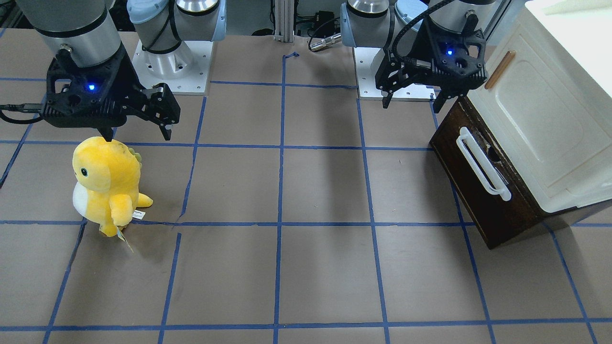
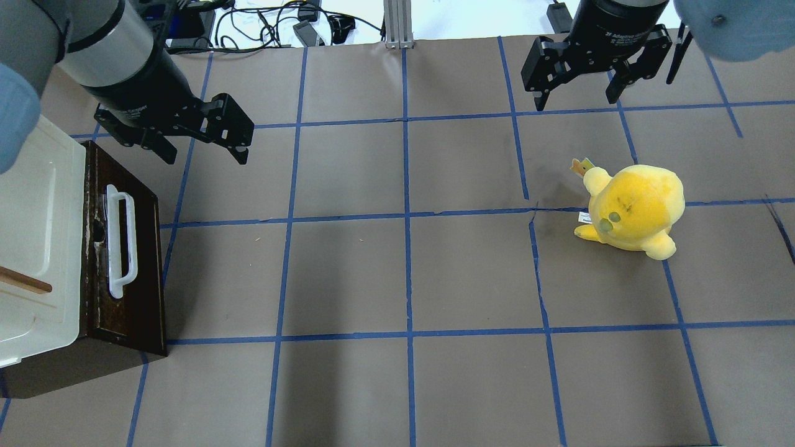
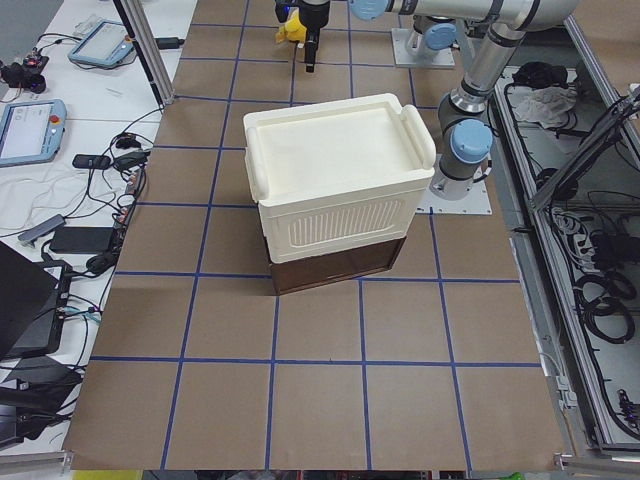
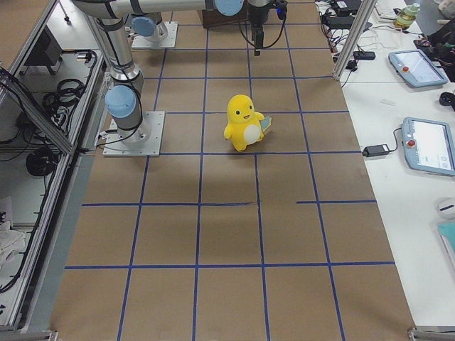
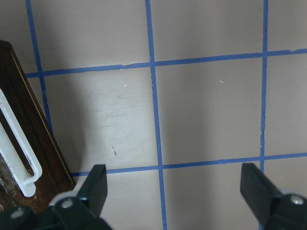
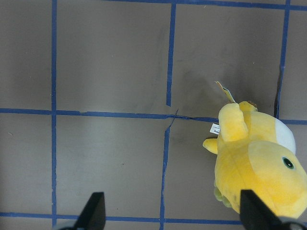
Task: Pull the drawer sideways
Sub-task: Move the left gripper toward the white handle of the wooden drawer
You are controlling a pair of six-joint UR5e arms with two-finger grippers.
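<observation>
The drawer (image 2: 146, 267) sits at the bottom of the cream cabinet (image 2: 37, 211), way over at the left end of the table (image 2: 404, 273). Its dark front faces the middle of the table and, as far as I can tell, it's pushed all the way in. So you're at the approach step, with nothing gripped yet.

What I'd do: bring the left claw (image 2: 205, 155) along the drawer front until the white handle (image 2: 131, 242) sits between the fingers, somewhere near the middle of the bar and not out at its end. Close on it, then pull straight out, square to the front. Pull at an angle and the drawer will probably bind, or the whole cabinet will slide with it.

Pose-wise, the left arm comes in over the cabinet's robot-side corner with the claw pointing down. It's spread wide, has nothing in it, and hangs above bare table just off that end of the handle, beside the bar and not around it.

The right claw (image 2: 576, 102) is also wide open and empty, well apart, near the yellow plush toy (image 2: 633, 211).
</observation>
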